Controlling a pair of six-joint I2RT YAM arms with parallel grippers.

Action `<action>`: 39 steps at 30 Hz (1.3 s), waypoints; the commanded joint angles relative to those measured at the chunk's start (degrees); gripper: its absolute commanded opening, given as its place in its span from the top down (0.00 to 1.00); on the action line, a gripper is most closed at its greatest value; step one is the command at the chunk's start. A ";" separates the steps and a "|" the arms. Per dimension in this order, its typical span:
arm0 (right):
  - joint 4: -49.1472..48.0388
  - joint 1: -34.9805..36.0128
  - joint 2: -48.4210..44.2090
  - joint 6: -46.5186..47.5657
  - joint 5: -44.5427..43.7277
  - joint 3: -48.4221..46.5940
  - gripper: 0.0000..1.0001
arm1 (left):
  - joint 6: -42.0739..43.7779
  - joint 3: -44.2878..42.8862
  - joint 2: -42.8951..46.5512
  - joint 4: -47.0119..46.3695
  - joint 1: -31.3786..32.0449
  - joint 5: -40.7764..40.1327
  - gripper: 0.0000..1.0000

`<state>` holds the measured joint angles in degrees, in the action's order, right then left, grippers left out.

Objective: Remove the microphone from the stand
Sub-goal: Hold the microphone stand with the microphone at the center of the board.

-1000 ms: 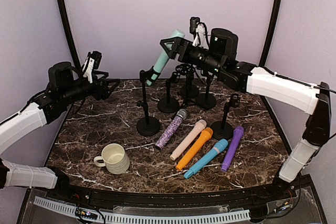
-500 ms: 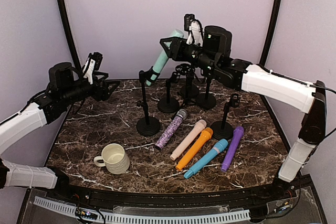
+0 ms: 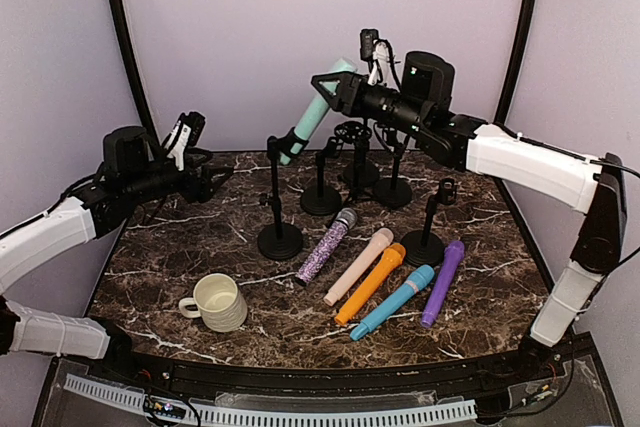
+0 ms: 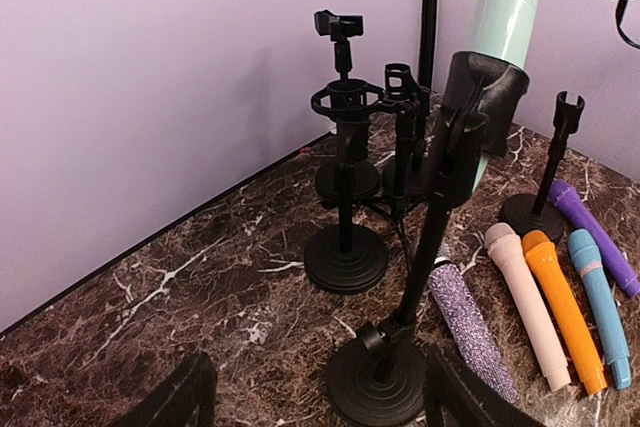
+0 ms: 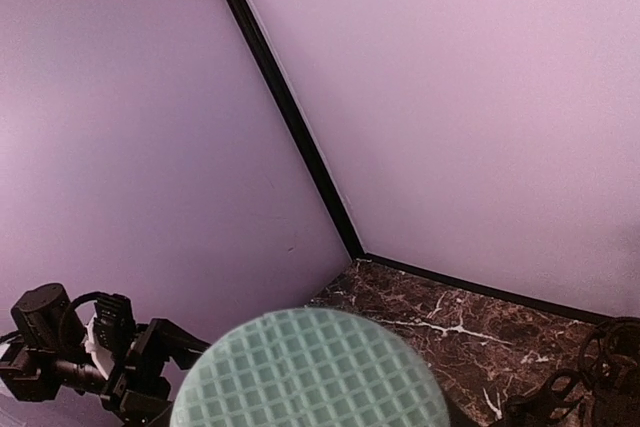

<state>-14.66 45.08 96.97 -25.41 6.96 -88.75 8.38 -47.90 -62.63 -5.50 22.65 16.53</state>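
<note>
A mint-green microphone (image 3: 312, 113) leans in the clip of a black stand (image 3: 273, 192) at the middle of the table. My right gripper (image 3: 328, 85) is shut on its upper end, just below the head. In the right wrist view the microphone's grille (image 5: 305, 372) fills the bottom of the frame and hides the fingers. My left gripper (image 3: 214, 184) hangs open to the left of the stand. In the left wrist view the stand's round base (image 4: 378, 383) sits low between its spread fingers (image 4: 188, 397), without touching them.
Several loose microphones lie at the front right: glittery purple (image 3: 327, 245), pink (image 3: 358, 265), orange (image 3: 370, 282), blue (image 3: 393, 302) and purple (image 3: 443, 282). Empty black stands (image 3: 320, 197) (image 3: 425, 245) stand behind and to the right. A cream mug (image 3: 218, 302) sits front left.
The right gripper's jaws have closed on the top of the mint microphone. The left arm has moved down a little, still open.
</note>
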 commanded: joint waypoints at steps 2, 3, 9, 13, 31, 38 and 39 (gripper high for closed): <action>-6.87 -2.44 -2.58 -4.22 14.90 1.69 0.82 | 4.03 3.00 0.41 -3.04 -0.07 10.47 0.27; -7.10 -2.85 -2.55 -4.21 17.03 1.55 0.82 | 4.65 3.30 0.36 -3.38 -0.07 11.51 0.27; -6.78 -5.09 -1.47 -6.13 27.72 -1.16 0.83 | 8.12 3.14 -2.26 -2.28 1.04 16.40 0.30; -5.38 -5.68 -1.11 -5.71 29.67 -1.87 0.82 | 14.85 5.30 -1.86 -1.79 5.75 8.81 0.31; -6.29 -7.13 1.12 -8.54 33.77 -2.31 0.82 | 29.62 15.52 -1.66 -10.68 17.78 -4.94 0.31; -6.61 -7.11 0.93 -8.18 32.77 -1.16 0.80 | 31.94 15.33 -3.68 -8.48 22.40 -7.29 0.36; -6.59 -7.07 0.95 -8.16 32.77 -1.16 0.80 | 32.31 15.22 -3.97 -8.35 22.64 -7.61 0.38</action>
<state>-16.73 38.20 98.37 -31.75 39.83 -89.78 38.02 -33.28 -65.39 -13.87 44.03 11.05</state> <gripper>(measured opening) 0.453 0.650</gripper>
